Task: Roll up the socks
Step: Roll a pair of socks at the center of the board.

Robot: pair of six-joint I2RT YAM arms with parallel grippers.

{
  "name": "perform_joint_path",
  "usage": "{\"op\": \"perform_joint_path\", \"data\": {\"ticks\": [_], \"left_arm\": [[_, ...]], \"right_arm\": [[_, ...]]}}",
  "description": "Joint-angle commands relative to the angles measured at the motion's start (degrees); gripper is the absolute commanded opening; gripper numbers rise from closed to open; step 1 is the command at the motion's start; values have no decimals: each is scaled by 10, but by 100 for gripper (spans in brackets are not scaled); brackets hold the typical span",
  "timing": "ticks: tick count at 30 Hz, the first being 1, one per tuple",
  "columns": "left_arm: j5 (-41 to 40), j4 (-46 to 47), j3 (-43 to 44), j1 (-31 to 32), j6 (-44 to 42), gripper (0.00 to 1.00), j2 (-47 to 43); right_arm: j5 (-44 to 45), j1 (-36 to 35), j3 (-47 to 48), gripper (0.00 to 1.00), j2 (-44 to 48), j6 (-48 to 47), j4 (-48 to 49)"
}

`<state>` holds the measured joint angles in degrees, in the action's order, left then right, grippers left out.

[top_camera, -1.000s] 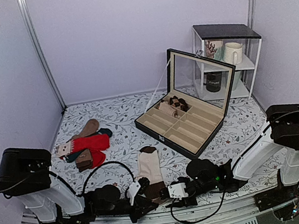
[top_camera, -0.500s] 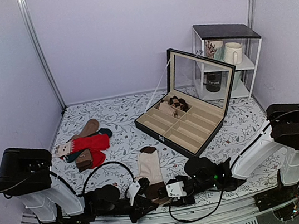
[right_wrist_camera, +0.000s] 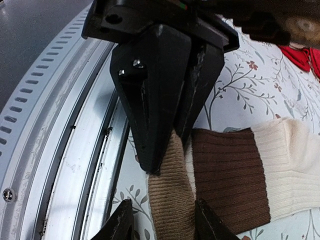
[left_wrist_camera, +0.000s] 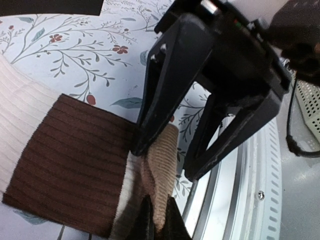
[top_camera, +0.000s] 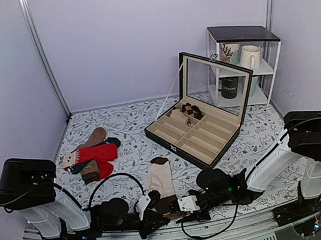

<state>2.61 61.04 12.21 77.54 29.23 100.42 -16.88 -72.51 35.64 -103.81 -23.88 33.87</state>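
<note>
- The socks [top_camera: 160, 179] lie stacked flat at the near edge of the table, running lengthwise toward the back. They are cream knit with a small brown far tip.
- A broad dark brown band [left_wrist_camera: 70, 170], ribbed, lies flat beside the cream part.
- The tan end [right_wrist_camera: 172, 197] beyond it is lifted and bunched into a narrow fold.

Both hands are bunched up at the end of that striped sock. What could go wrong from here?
The left hand pinches only the tan tip of the socks, so the knit could slip free. The right hand straddles that same tip, open, close beside it; the two could knock together. All this sits by the metal rail at the near edge, where fabric might drag off.
</note>
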Motion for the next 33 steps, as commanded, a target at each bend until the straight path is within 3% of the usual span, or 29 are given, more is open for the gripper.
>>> {"op": "perform_joint_path", "data": {"ticks": [1,11,18,21,27,33], "left_arm": [[28,-98,-20,-4,5,0,27],[27,-103,-18,-5,4,0,23],[-25,-183,-3,-5,-21,5,-60],[-44,-204,-2,-5,-34,17,-87],[-89,-229,-17,1,-59,29,-166],[-143,-275,-20,23,-131,59,-289]], "right_arm": [[-13,-9,3,40,-30,30,-2],[2,-10,34,25,-47,72,-60],[-26,-7,41,9,-53,145,-116],[-42,-1,39,1,-54,181,-134],[-112,23,38,0,-49,274,-164],[-158,44,59,0,-78,340,-199]]}}
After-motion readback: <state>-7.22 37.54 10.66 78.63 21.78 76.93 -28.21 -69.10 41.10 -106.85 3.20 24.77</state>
